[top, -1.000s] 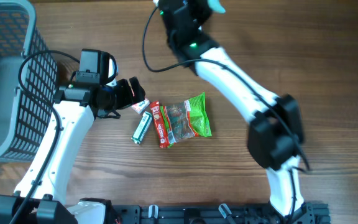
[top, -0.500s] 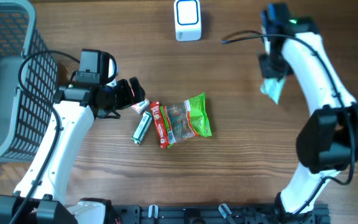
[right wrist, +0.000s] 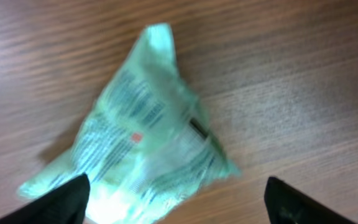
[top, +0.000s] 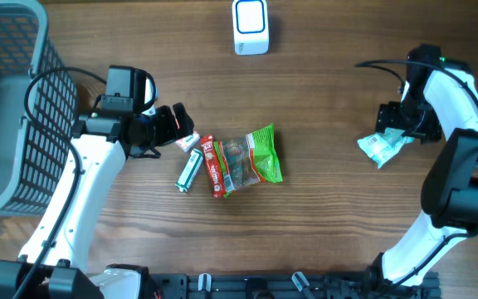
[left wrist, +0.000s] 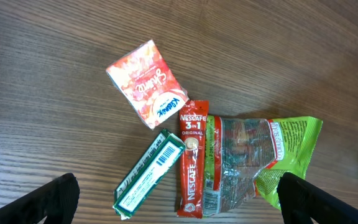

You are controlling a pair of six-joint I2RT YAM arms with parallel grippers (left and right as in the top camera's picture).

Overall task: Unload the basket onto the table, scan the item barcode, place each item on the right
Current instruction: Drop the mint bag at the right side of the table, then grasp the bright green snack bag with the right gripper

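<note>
A: What's on your table?
B: Wood-grain table. Grey mesh basket at my left edge, white scanner far middle.
A: Centre?
B: Red-orange tissue pack, green-white barcoded box, Nescafé stick touching a green snack bag.
A: Right side?
B: One pale green packet, well apart from that cluster.
</note>
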